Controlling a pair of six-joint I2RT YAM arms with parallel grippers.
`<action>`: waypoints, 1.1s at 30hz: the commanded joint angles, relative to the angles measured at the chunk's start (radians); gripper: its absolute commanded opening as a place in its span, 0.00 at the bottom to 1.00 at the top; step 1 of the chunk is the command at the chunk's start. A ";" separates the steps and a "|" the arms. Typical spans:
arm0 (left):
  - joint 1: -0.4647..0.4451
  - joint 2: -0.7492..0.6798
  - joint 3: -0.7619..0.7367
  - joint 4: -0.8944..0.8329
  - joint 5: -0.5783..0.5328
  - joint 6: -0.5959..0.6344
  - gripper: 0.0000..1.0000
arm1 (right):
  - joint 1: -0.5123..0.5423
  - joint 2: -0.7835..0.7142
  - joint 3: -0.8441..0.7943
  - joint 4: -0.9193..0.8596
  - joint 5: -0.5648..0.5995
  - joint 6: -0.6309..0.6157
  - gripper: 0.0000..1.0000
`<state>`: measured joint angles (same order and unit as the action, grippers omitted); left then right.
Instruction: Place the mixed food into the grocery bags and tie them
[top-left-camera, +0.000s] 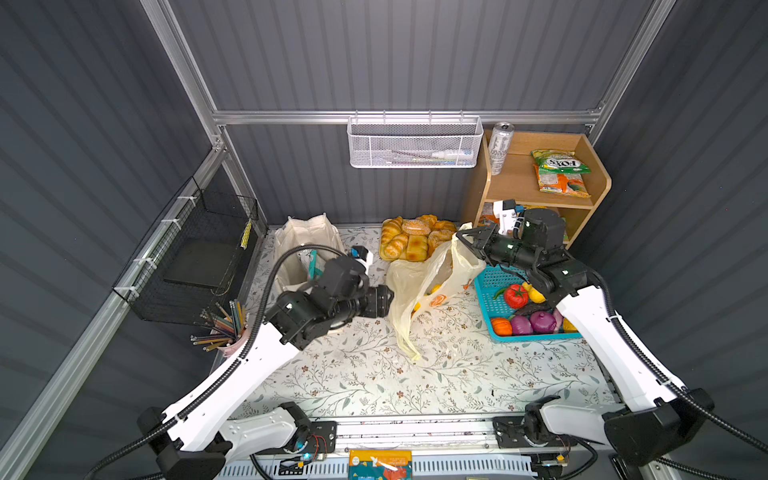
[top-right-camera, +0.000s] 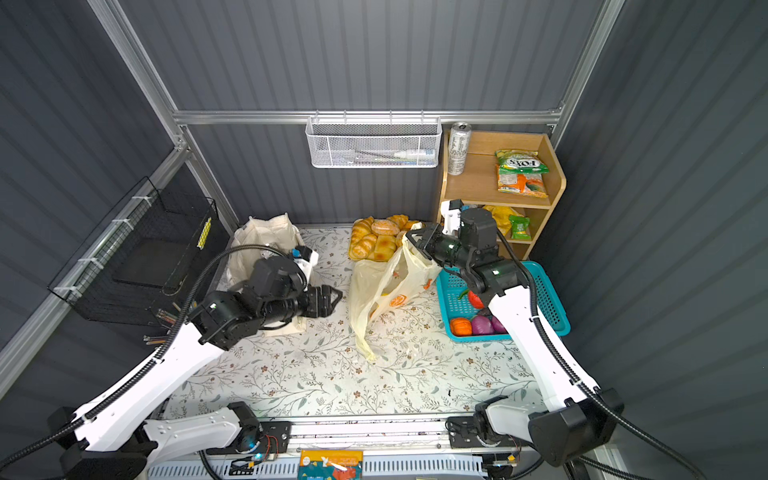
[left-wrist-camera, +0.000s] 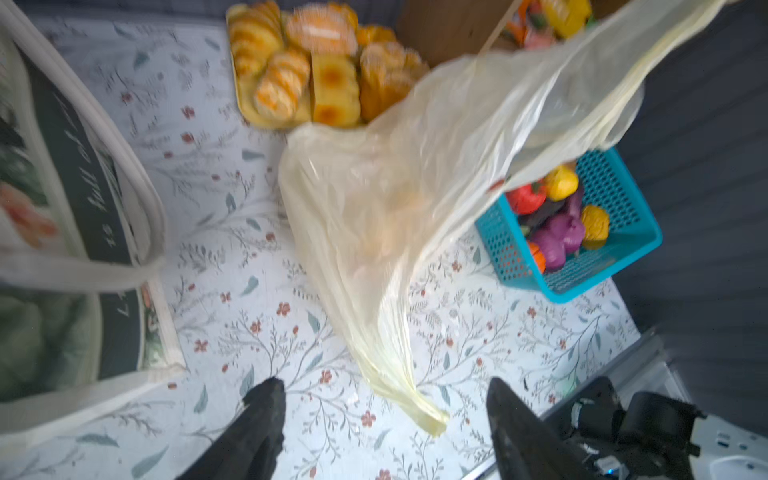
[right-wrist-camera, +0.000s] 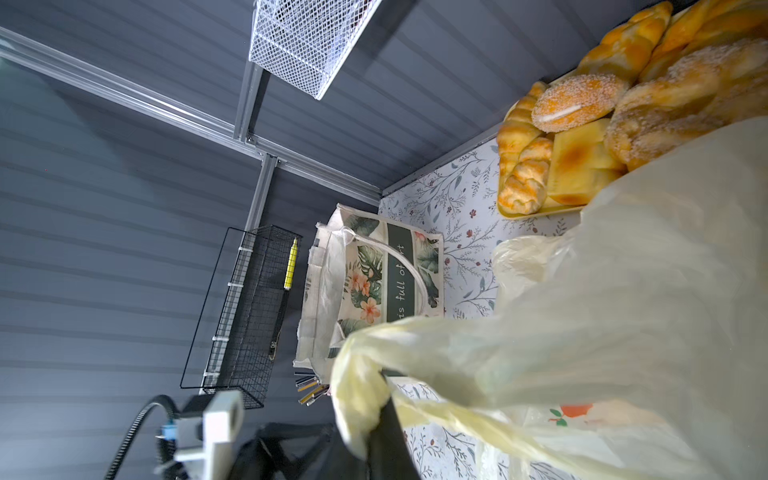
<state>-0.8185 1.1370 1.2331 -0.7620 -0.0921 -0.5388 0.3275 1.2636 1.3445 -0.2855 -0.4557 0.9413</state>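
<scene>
While my right gripper (top-left-camera: 466, 240) pinches the plastic bag (top-left-camera: 419, 286) by its handle | my left gripper (top-right-camera: 332, 298) gapes empty | bag contents hazy to me

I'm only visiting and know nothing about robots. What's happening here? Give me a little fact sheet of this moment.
Right claw: shut on a handle of the plastic bag, holding it up
Left claw: open, empty, beside the bag
Bag contents: something yellow shows through; the rest is unclear
Canvas tote: standing at the back left
Teal basket: toy vegetables inside
Can: upright on the wooden shelf
Bread rolls: behind the plastic bag
</scene>
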 joint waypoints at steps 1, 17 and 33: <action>-0.052 0.026 -0.113 0.023 0.013 -0.122 0.78 | -0.001 0.005 0.007 0.039 0.020 0.028 0.00; -0.180 0.114 -0.291 0.203 -0.180 -0.255 0.83 | 0.002 -0.010 -0.033 0.029 0.029 0.007 0.00; -0.177 0.218 -0.227 0.203 -0.220 -0.179 0.00 | -0.004 -0.034 -0.027 -0.025 -0.001 -0.052 0.00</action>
<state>-0.9958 1.3872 0.9367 -0.5106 -0.2550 -0.7658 0.3279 1.2591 1.3079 -0.2832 -0.4355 0.9382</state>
